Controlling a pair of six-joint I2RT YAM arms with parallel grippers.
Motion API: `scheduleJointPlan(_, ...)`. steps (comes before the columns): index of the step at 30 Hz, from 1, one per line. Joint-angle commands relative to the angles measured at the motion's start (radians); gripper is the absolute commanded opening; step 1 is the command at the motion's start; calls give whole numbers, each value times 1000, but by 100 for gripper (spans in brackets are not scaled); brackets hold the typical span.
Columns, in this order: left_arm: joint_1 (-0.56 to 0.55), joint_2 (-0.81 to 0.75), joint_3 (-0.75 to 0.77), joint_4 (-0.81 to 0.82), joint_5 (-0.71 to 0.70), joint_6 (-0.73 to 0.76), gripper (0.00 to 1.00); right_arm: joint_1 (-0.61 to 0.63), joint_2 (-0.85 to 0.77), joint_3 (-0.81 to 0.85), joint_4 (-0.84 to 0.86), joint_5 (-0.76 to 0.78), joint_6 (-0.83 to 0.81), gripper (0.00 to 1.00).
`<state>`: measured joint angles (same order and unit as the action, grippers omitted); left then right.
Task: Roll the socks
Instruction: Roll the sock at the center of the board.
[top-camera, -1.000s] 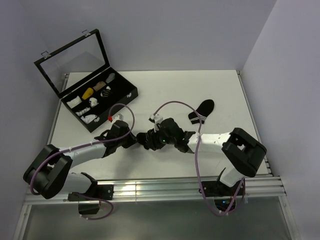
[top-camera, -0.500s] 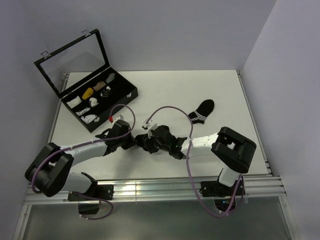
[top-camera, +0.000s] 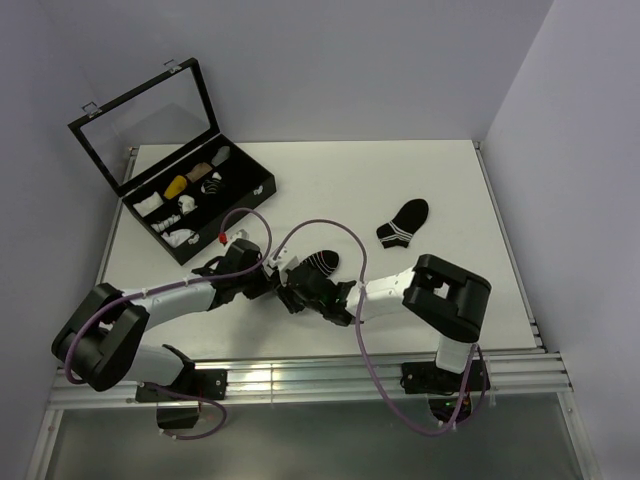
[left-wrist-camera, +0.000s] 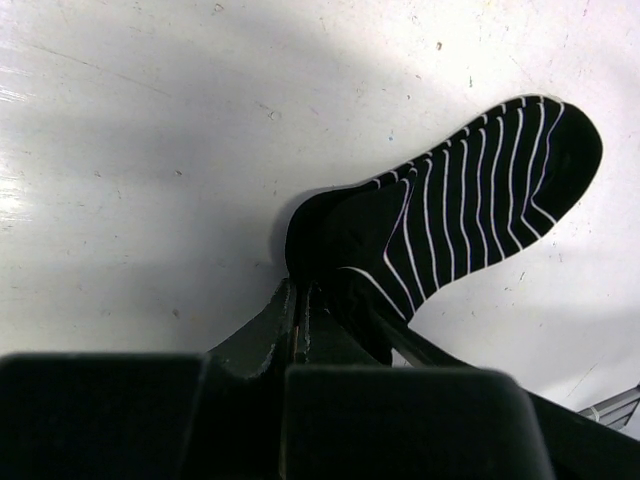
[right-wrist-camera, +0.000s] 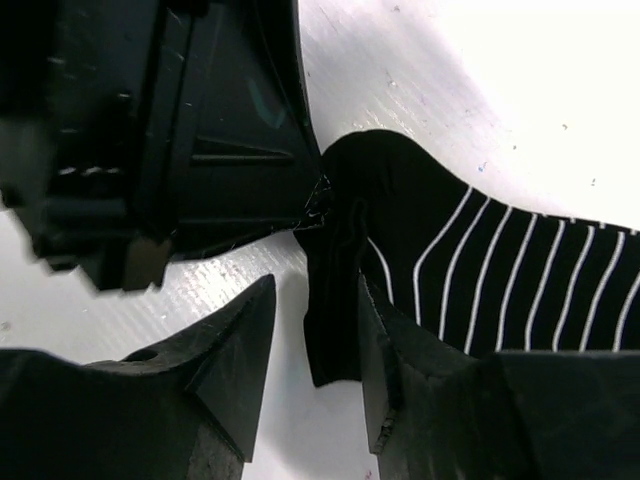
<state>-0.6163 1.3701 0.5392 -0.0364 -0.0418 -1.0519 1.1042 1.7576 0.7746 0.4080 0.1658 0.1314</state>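
Observation:
One black sock with thin white stripes lies flat at the front centre of the table, toe pointing to the far right. My left gripper is shut on its cuff end; in the left wrist view the closed fingertips pinch the edge of the sock. My right gripper is right beside it, open, its jaws either side of a fold of the sock's cuff; the left gripper's body fills the upper left there. The second sock lies alone to the right.
An open black case with its clear lid raised stands at the back left, holding small rolled bundles. Both forearms lie low along the table's front. The table's right edge rail runs past the second sock.
My right gripper has slid left until it meets the left gripper. The striped sock, hidden under it before, now shows stretched out beyond the two grippers. The left arm barely moved.

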Motion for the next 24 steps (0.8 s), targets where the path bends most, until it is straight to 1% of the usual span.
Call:
scheduleJointPlan(1, 3, 3, 34, -8, 16, 0, 0, 17, 42, 46, 9, 80, -6, 43)
scheduleJointPlan(4, 1, 3, 34, -11, 14, -7, 0, 19, 62, 48, 5, 109, 4, 29)
scheduleJointPlan(5, 1, 1, 34, -14, 13, -8, 0, 19, 62, 43, 5, 109, 7, 18)
scheduleJointPlan(7, 1, -3, 33, -14, 8, -10, 0, 19, 42, 31, 14, 104, 14, 9)
scheduleJointPlan(8, 1, -6, 31, -17, 7, -14, 0, 17, 33, 17, 14, 101, 19, 0)
scheduleJointPlan(10, 1, -17, 24, -10, 2, -20, 0, 13, 10, 12, 5, 75, 33, 0)
scheduleJointPlan(12, 1, -29, 10, 13, -1, -34, 6, -12, -4, 5, -1, 2, 51, 0)
scheduleJointPlan(13, 1, -51, -5, 21, -4, -40, 11, -24, -9, 3, -9, -29, 78, 0)
scheduleJointPlan(14, 1, -63, -16, 27, -13, -48, 23, -38, -15, 0, -11, -113, 94, 0)
scheduleJointPlan(16, 1, -115, -48, 58, -27, -60, 37, -89, -20, -6, -5, -199, 140, 0)
scheduleJointPlan(17, 1, -133, -62, 62, -44, -63, 49, -105, -26, -14, 0, -237, 152, 0)
scheduleJointPlan(18, 3, -153, -83, 64, -53, -65, 53, -124, -27, -18, 5, -315, 168, 0)
scheduleJointPlan(20, 1, -212, -108, 79, -67, -74, 61, -174, -27, -31, 29, -388, 215, 0)
scheduleJointPlan(21, 3, -232, -120, 88, -73, -76, 63, -193, -24, -40, 47, -475, 233, 0)
scheduleJointPlan(22, 1, -264, -146, 101, -73, -74, 65, -231, -23, -49, 92, -512, 279, 0)
scheduleJointPlan(23, 1, -278, -159, 127, -70, -71, 69, -251, -8, -64, 115, -560, 301, 0)
scheduleJointPlan(24, 1, -287, -171, 145, -60, -69, 70, -271, 2, -69, 138, -599, 322, 0)
